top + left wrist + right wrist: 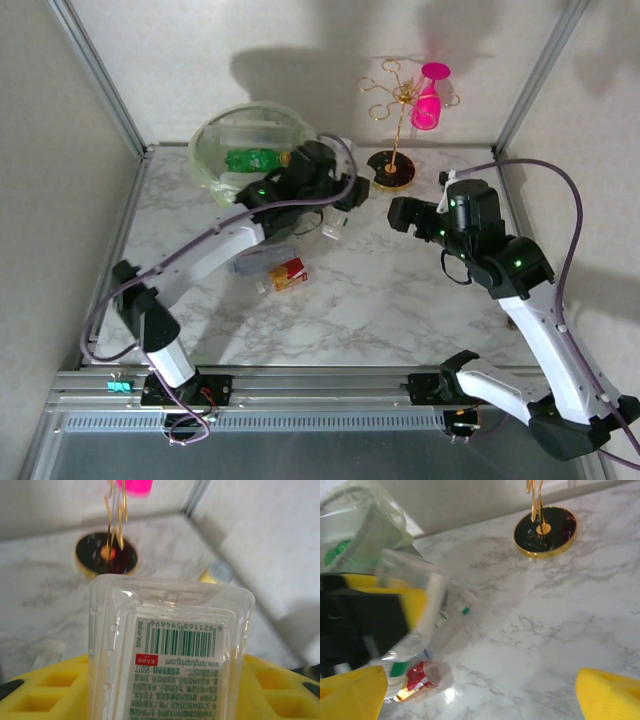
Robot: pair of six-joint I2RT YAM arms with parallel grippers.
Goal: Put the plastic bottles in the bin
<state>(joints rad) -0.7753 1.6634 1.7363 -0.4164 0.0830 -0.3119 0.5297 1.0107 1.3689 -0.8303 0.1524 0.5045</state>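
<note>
Left pincer [160, 700] is clamped on a clear, square-sided plastic bottle with a white barcode label [170, 645]. Its yellow fingers [45, 690] press against the bottle on either side. From above, it [335, 200] holds this bottle [334, 224] off the white marbled table [400, 300], just beside the right rim of the large round pale-green translucent plastic bin [205, 165]. The bin stands at the table's far left. A green plastic bottle [255, 158] lies inside it.

Under the left arm, a small red-labelled bottle [288, 272] lies on the table. A clear bottle [451, 632] lies on its side near it.

The right pincer [398, 215] is spread wide and grips nothing. It hangs over the table's right half, apart from the held bottle. Its yellow fingertips [350, 692] sit far apart in the wrist view's lower corners. Just beyond it is the round black base [392, 170] of a gold wire stand [400, 100], with a bright pink goblet [430, 95] hanging on the stand.
</note>
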